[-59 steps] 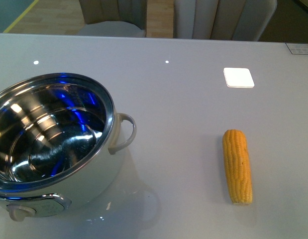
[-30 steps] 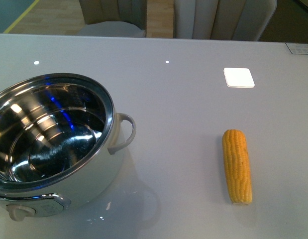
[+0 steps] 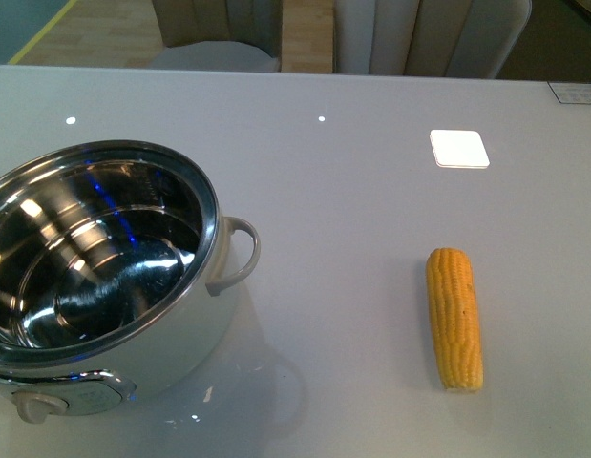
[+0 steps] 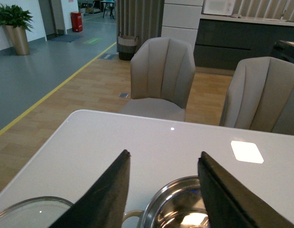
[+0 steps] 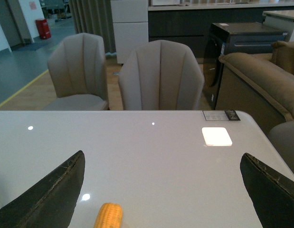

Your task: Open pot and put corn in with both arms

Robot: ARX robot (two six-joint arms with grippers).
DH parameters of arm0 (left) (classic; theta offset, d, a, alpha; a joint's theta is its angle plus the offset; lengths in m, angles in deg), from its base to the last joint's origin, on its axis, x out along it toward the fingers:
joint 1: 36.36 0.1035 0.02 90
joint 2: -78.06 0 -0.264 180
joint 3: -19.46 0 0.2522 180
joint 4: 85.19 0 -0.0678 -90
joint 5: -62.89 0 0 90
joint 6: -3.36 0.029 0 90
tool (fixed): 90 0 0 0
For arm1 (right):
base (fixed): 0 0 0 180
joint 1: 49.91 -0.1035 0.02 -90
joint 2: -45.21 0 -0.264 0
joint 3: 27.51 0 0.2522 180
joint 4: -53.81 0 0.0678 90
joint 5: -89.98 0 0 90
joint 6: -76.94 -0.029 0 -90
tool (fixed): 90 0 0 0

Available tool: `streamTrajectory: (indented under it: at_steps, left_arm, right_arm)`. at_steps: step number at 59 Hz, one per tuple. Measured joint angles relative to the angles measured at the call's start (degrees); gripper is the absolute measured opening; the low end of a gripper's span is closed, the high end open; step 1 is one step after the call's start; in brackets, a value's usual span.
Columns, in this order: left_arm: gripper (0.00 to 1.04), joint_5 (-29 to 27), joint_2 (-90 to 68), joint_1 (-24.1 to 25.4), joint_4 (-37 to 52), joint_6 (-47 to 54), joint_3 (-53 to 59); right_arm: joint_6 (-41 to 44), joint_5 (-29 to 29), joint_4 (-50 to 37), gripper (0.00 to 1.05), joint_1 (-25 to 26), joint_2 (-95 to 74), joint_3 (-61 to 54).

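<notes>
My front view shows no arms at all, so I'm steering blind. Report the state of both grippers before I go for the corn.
Observer: Both are open and hold nothing. The left gripper has its fingers apart, and the right gripper is spread wider.
Operator: Good. Now find me the lid, if one is out there. The pot is uncovered from where I sit.
Observer: The left wrist view shows what looks like a clear round lid with a metal rim. It is beside the pot, apart from it and only partly in that picture.
</notes>
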State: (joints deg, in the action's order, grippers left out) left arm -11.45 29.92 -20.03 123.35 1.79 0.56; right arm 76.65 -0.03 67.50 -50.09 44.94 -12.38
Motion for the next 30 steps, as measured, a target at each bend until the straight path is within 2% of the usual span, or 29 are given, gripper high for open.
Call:
streamTrajectory:
  at_steps: [4, 10, 27, 30]
  left_arm:
    - [0.21, -2.54, 3.67, -2.8, -1.99, 0.55, 1.68]
    - [0.03, -4.98, 5.84, -4.98, -1.81, 0.74, 3.98]
    - [0.03, -9.62, 17.62, -9.86, -12.31, 0.94, 4.44]
    - [0.03, -13.9, 19.47, -12.63, -14.19, 0.92, 4.44]
  right_arm:
    - [0.0, 0.0, 0.0, 0.96, 0.0, 0.0, 0.0]
    - [0.0, 0.02, 0.0, 0.96, 0.0, 0.0, 0.0]
    - [0.0, 0.0, 0.0, 0.96, 0.0, 0.0, 0.0]
    - [0.0, 0.02, 0.0, 0.96, 0.0, 0.0, 0.0]
